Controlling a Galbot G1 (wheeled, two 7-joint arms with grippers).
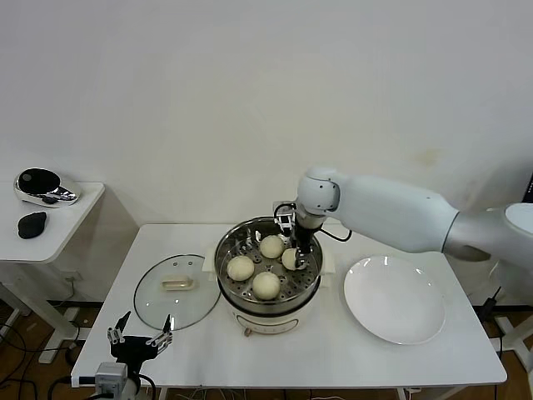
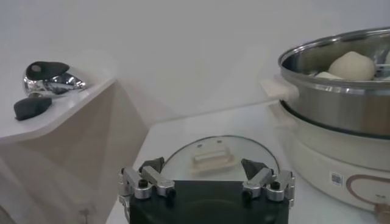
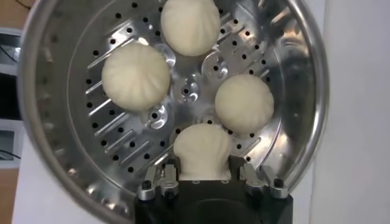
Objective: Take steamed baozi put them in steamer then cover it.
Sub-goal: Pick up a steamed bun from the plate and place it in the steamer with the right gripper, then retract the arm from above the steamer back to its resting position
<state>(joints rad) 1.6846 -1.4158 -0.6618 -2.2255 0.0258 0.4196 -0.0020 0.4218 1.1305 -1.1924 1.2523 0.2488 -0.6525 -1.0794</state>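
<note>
right gripper [image 3: 202,176] clamping fourth baozi [image 3: 202,151], wrist view

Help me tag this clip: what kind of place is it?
Probably a lab or test room staged as a kitchen corner: a plain white table against a bare wall, carrying an electric steamer, its glass lid and a white plate.

White plate [image 1: 393,298] on table [image 1: 333,354]; side table [image 1: 58,221] holds black items.
</note>
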